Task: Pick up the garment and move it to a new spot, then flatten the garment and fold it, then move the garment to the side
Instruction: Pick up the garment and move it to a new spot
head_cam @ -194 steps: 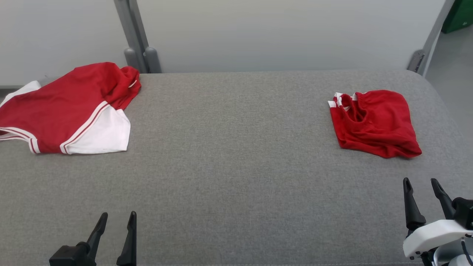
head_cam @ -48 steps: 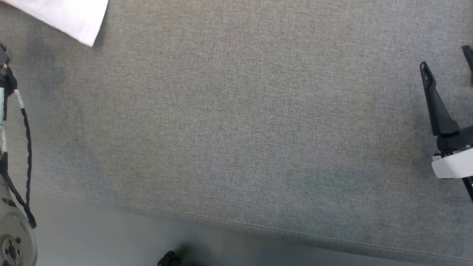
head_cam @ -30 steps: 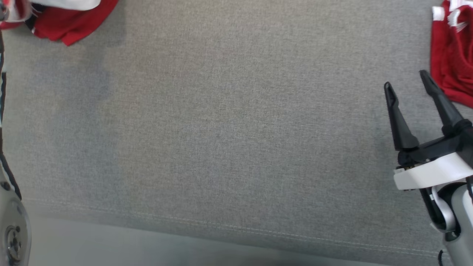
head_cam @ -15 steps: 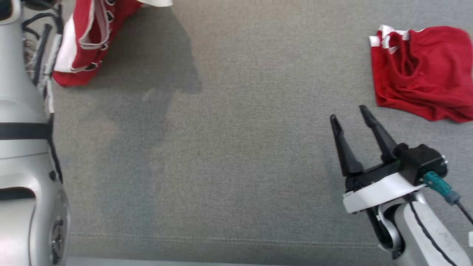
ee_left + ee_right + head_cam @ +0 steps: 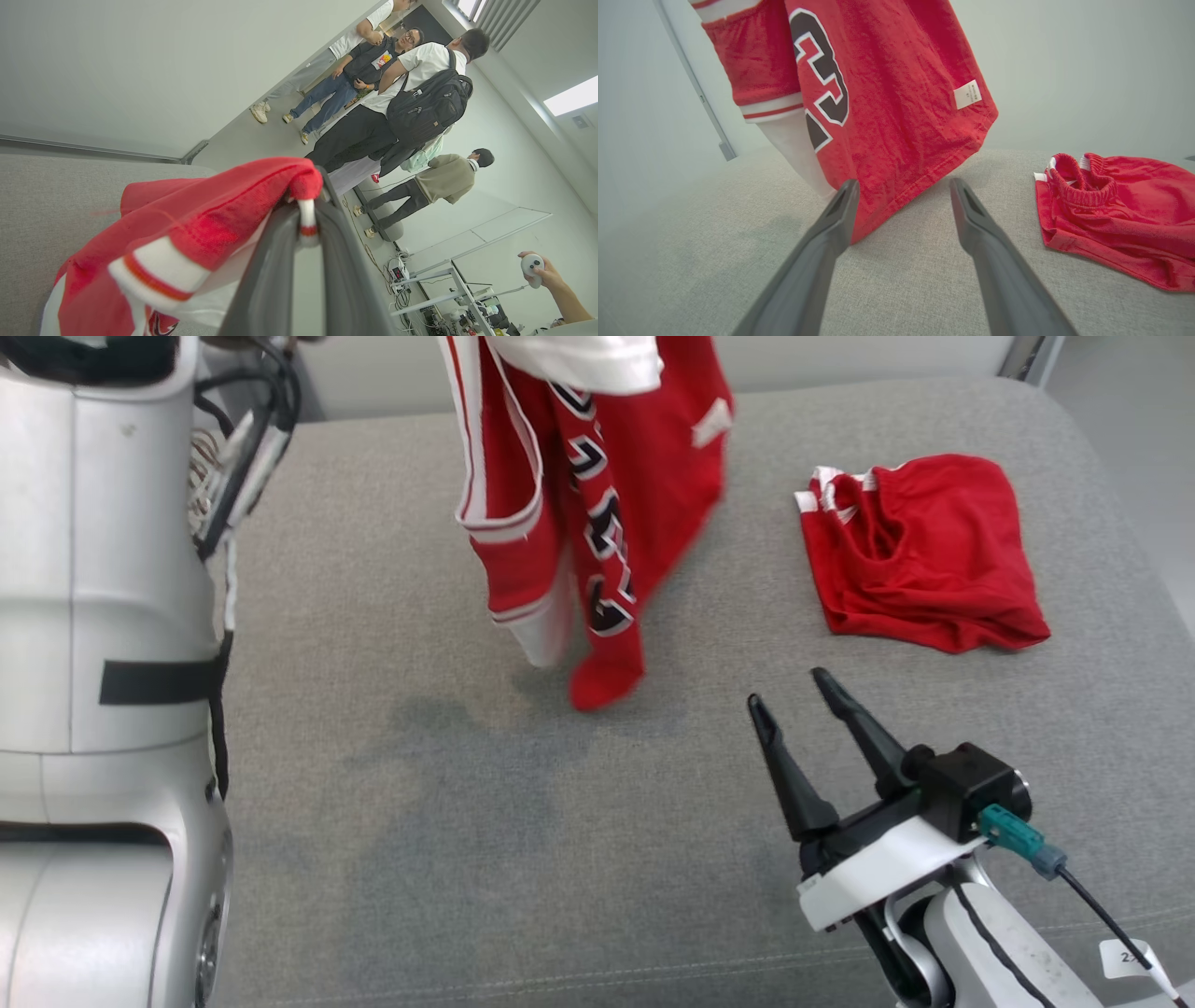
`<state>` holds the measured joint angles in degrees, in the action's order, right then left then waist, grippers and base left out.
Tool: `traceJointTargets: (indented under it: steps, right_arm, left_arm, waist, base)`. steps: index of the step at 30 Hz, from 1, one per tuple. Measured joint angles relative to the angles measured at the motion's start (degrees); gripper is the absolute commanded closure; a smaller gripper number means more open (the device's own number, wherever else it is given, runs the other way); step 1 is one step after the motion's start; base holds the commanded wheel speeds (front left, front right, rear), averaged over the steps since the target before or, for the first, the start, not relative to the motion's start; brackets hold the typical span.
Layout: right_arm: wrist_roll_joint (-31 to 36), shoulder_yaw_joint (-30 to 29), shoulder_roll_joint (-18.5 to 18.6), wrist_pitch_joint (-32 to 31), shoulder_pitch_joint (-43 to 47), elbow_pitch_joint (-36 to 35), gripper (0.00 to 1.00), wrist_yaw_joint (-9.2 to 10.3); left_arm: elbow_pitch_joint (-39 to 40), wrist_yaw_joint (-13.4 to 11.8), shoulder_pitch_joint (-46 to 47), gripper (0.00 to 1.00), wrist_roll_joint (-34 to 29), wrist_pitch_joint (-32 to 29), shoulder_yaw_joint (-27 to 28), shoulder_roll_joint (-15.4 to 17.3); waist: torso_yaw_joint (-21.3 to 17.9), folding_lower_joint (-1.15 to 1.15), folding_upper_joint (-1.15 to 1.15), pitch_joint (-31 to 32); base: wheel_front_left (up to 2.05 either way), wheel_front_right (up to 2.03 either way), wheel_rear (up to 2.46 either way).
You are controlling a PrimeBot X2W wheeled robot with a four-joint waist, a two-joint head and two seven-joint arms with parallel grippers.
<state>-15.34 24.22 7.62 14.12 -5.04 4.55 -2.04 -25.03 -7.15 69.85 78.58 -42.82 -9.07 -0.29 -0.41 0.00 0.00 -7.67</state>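
Red jersey (image 5: 653,476), white trim, black-and-white numerals, hangs bunched in mid-air just left of the red shorts (image 5: 924,560), apart from them. Its top runs off the head view. Small white tag (image 5: 968,94) near its hem. Lowest corner drops to about the grey surface (image 5: 420,803), nearer the robot than the shorts; cannot tell if it touches. Shadow on the fabric under it.

Left gripper (image 5: 308,210): jaws pressed together, pinching a red-and-white striped edge of the jersey. Cloth spills over and down from the dark fingers (image 5: 266,280) in left wrist view. Silver left arm (image 5: 112,616) stands tall at the head view's edge, well left of the shorts and left of the jersey.

Right gripper (image 5: 787,689): jaws spread wide. It sits low over the surface, near the shorts, on the robot's side of them and a bit left. Tips point toward the jersey's lower hem; in right wrist view the hem corner sits behind one finger, with the shorts off to the other side.

Shorts lie crumpled on the surface, white-striped waistband turned toward the jersey.

Left wrist view, room behind: several people standing, one with a black backpack (image 5: 430,107); a hand (image 5: 544,276) holds a small white controller (image 5: 531,265).
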Motion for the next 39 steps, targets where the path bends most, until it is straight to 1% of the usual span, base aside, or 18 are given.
traceJointTargets:
  steps: [2,7,10,12,13,15,19,21,23,25,27,34,37,39]
  right_arm:
    - [0.2,0.8,-0.4,0.0,0.0,0.0,0.00,-0.46]
    - [0.5,0.8,-0.3,0.1,0.0,0.6,0.00,-0.46]
    - [0.9,-0.1,0.3,0.1,0.2,1.2,0.00,-0.40]
    - [0.9,-0.9,0.8,0.1,1.0,1.6,0.00,-0.34]
    - [0.9,-1.3,1.1,0.2,1.4,1.8,0.00,-0.32]
    - [0.8,-1.7,1.6,0.2,2.1,2.1,0.00,-0.31]
    - [0.9,-1.7,1.6,0.2,2.3,2.1,0.00,-0.32]
    - [0.9,-1.6,1.6,0.2,2.3,2.1,0.00,-0.33]
    - [1.1,-1.2,1.6,0.2,2.3,2.0,0.00,-0.40]
    - [1.4,-0.4,1.4,0.2,2.3,1.9,0.00,-0.51]
    - [1.4,0.2,1.2,0.2,2.3,2.0,0.00,-0.97]
    - [1.5,0.6,1.0,0.2,2.3,2.0,0.00,-0.99]
    - [1.6,0.8,0.9,0.2,2.3,2.3,0.00,-1.48]
    - [1.7,0.9,0.8,0.2,2.2,2.4,0.00,-1.51]
  left_arm:
    - [0.3,0.0,-1.6,1.00,0.7,-0.3,-0.8,0.1]
    - [0.4,0.0,-8.4,1.00,1.4,-2.6,-4.4,0.3]
    - [0.1,0.0,-11.0,1.00,0.2,-2.7,-4.3,0.3]
    - [-0.8,0.0,-11.6,1.00,-1.1,-2.2,-2.9,0.8]
    - [-1.0,0.0,-11.9,1.00,-1.1,-2.2,-2.1,1.6]
    - [-1.7,0.0,-12.4,1.00,-1.3,-2.3,-0.1,4.4]
    - [-2.9,0.0,-14.4,1.00,-1.4,-3.6,2.3,11.1]
    - [-4.0,0.0,-16.0,1.00,-2.5,-4.0,3.3,14.5]
    - [-4.9,0.0,-17.5,1.00,-3.6,-4.2,4.4,18.6]
    - [-5.6,0.0,-18.2,1.00,-4.8,-4.0,6.6,22.4]
    - [-5.9,0.0,-18.3,1.00,-4.8,-4.1,8.3,25.3]
    - [-5.0,0.0,-17.9,1.00,-5.9,-4.7,11.0,33.0]
    - [-2.4,0.0,-15.1,1.00,-6.7,-4.9,11.1,34.7]
    - [-0.7,0.0,-12.1,1.00,-6.8,-5.4,11.1,34.6]
  waist:
    - [-0.7,0.00,0.00,0.8]
    - [-1.9,0.00,0.00,2.2]
    - [-1.8,0.00,0.00,2.6]
    - [-1.4,0.00,0.00,2.9]
    - [-1.2,0.00,0.00,3.0]
    - [-0.6,0.00,0.00,3.3]
    - [0.9,0.00,0.00,4.0]
    - [1.6,0.00,0.00,4.3]
    - [2.3,0.00,0.00,4.6]
    - [2.8,0.00,0.00,4.7]
    - [2.9,0.00,0.00,4.8]
    - [2.1,0.00,0.00,4.3]
    - [1.5,0.00,0.00,4.2]
    - [1.0,0.00,0.00,4.1]
  base:
    - [0.00,0.00,0.00]
    - [0.00,0.00,0.00]
    - [0.00,0.00,0.00]
    - [0.00,0.00,0.00]
    - [0.00,0.00,0.00]
    - [0.00,0.00,0.00]
    - [0.00,0.00,0.00]
    - [0.00,0.00,0.00]
    - [0.00,0.00,0.00]
    - [0.00,0.00,0.00]
    - [0.00,0.00,0.00]
    - [0.00,0.00,0.00]
    - [0.00,0.00,0.00]
    - [0.00,0.00,0.00]
